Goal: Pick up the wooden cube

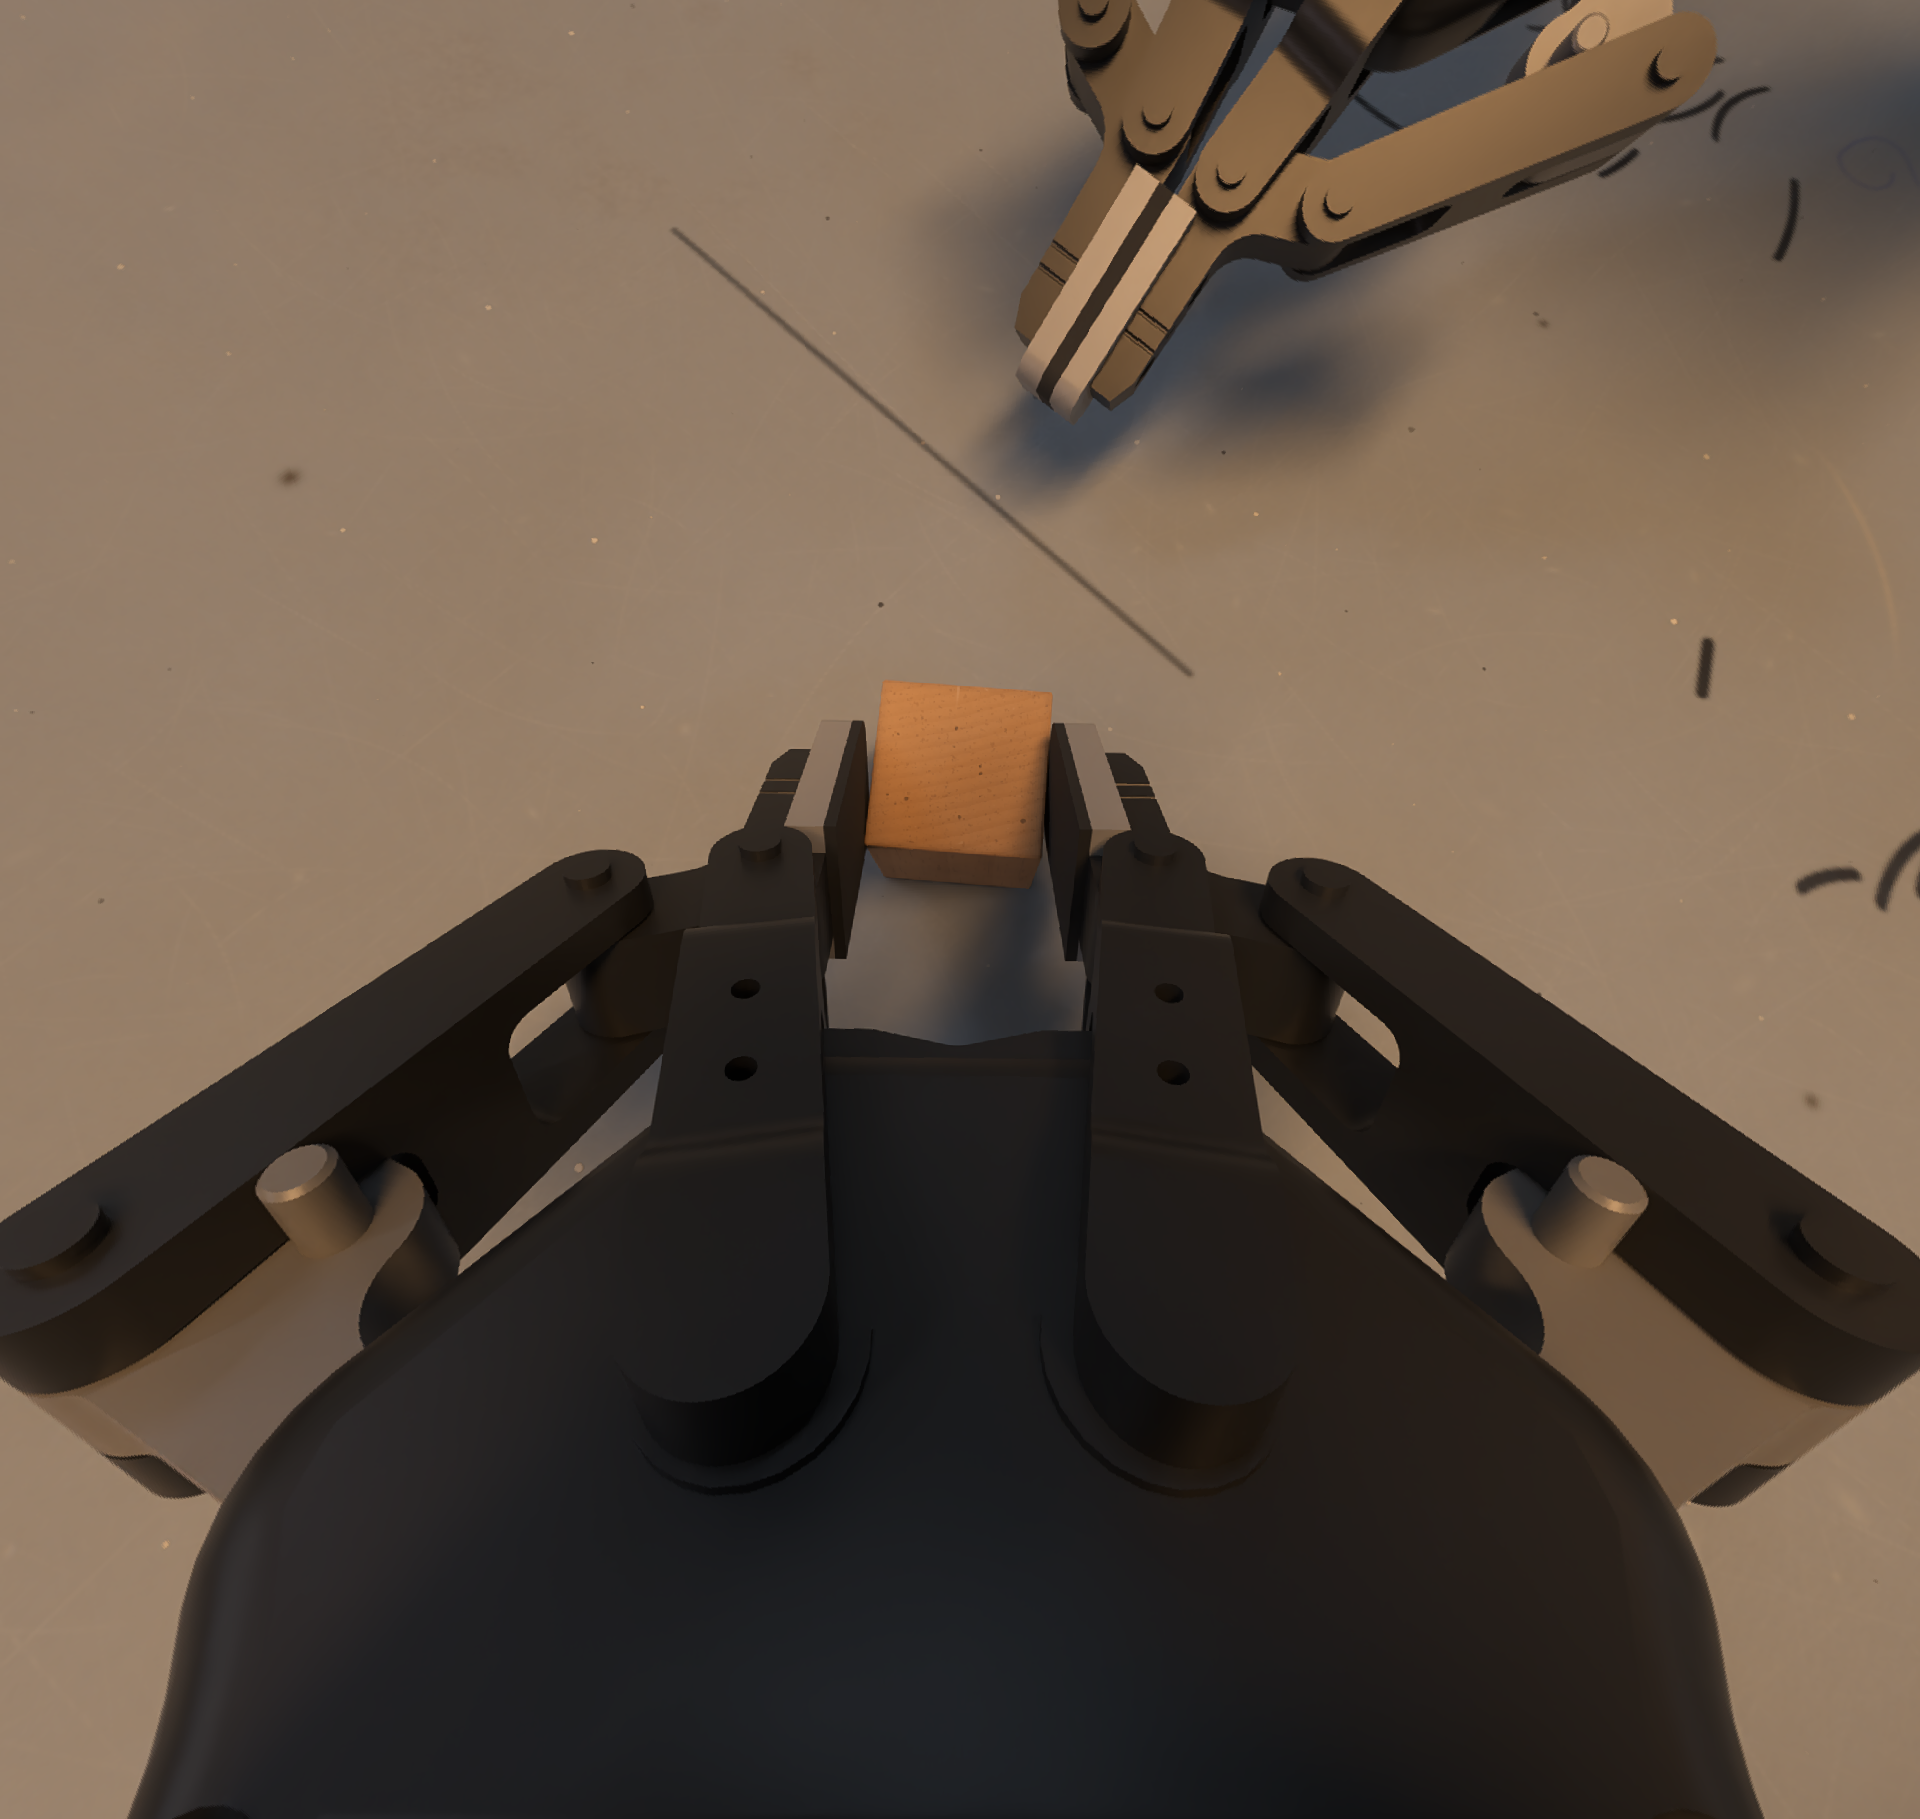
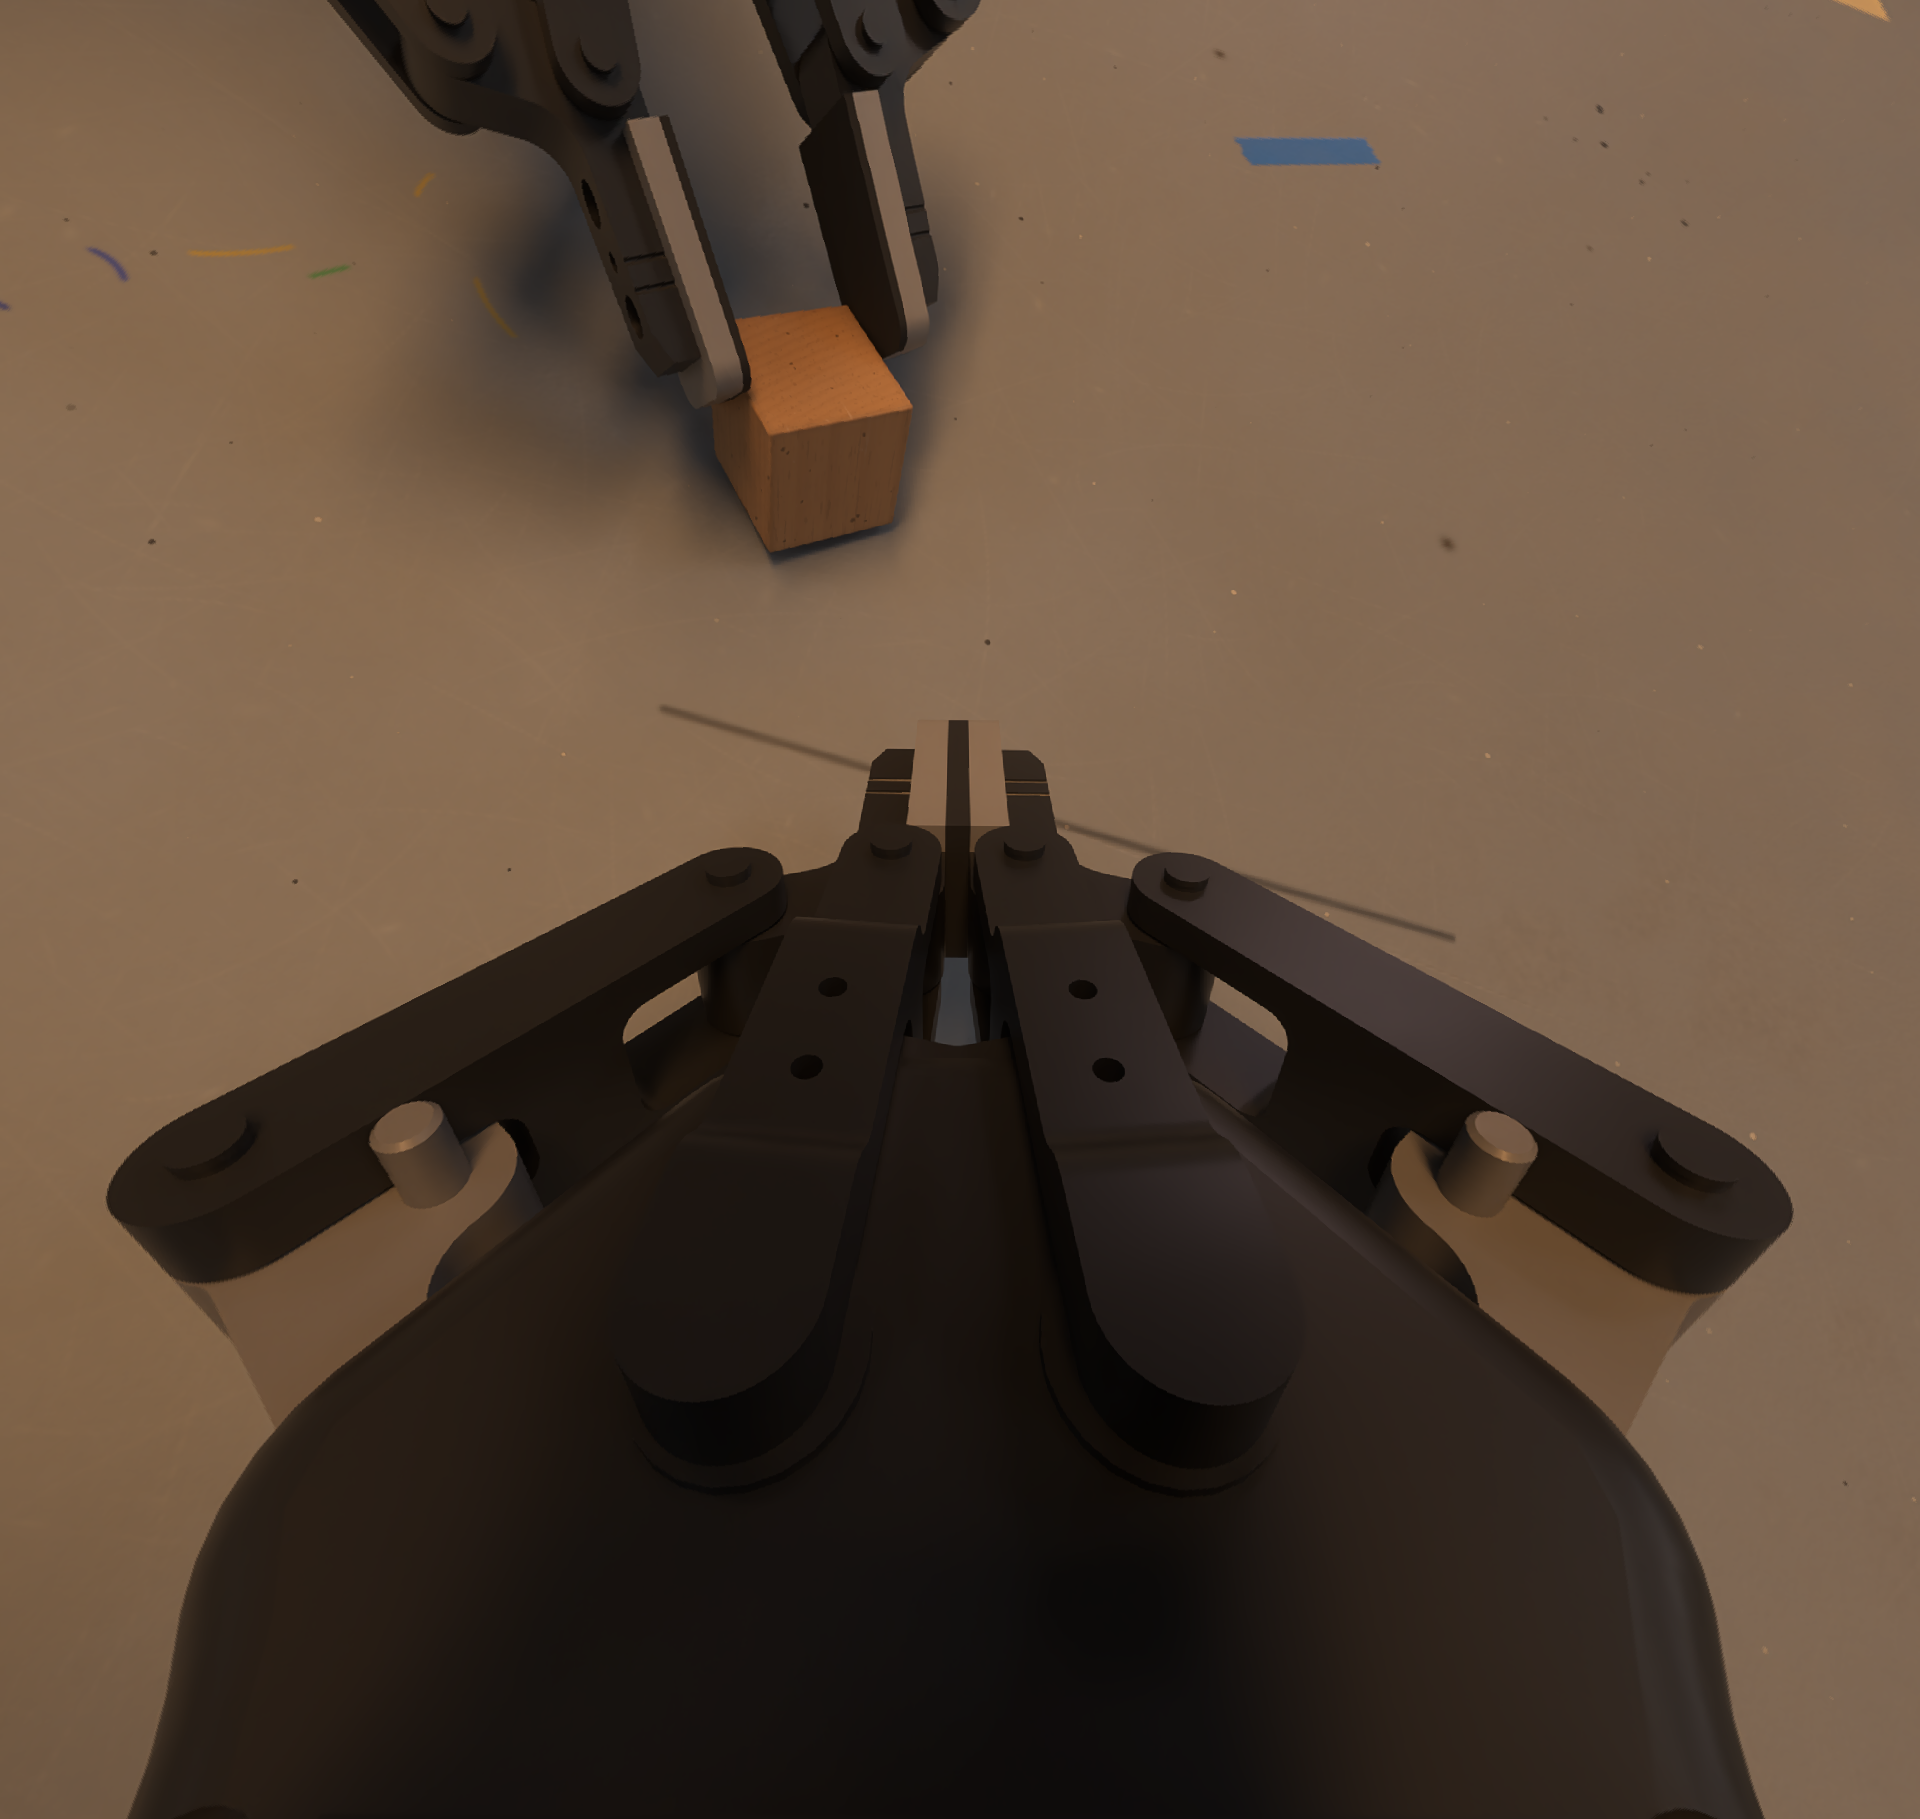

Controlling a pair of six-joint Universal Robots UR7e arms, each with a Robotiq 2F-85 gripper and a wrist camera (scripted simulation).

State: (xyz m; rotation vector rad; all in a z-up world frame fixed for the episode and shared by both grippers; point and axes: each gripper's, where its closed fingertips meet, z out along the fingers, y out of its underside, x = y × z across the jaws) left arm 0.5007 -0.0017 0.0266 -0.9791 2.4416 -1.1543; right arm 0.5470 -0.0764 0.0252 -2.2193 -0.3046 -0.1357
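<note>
Left gripper (image 1: 957,803) is reaching steeply down toward the tabletop (image 1: 416,419), its two fingers standing on either side of the wooden cube (image 1: 956,782). From its own wrist view the pads are sitting flush against the cube's left and right faces, so it is clamping the block between them. From the right wrist view, the same gripper (image 2: 816,356) is coming in from above with its fingertips (image 2: 717,356) gripping only the upper part of the cube (image 2: 816,429), the lower half hanging out below them. A dark shadow is lying right under the block, and I cannot tell whether its bottom is touching the surface or just clear of it.

Right gripper (image 2: 957,772) is hovering well apart from the cube, angled down at the table, with its fingers pressed together and nothing between them; in the left wrist view it (image 1: 1075,387) is showing as a narrow closed wedge casting a soft shadow.

Under both arms the tabletop (image 2: 1455,522) is looking like a worn tan sheet, speckled with dark dots. A thin dark line (image 1: 930,450) is running diagonally between the two grippers. Off to the side a strip of blue tape (image 2: 1306,151) is lying flat, along with short coloured scribbles (image 2: 239,252) and black curved marks (image 1: 1756,169).
</note>
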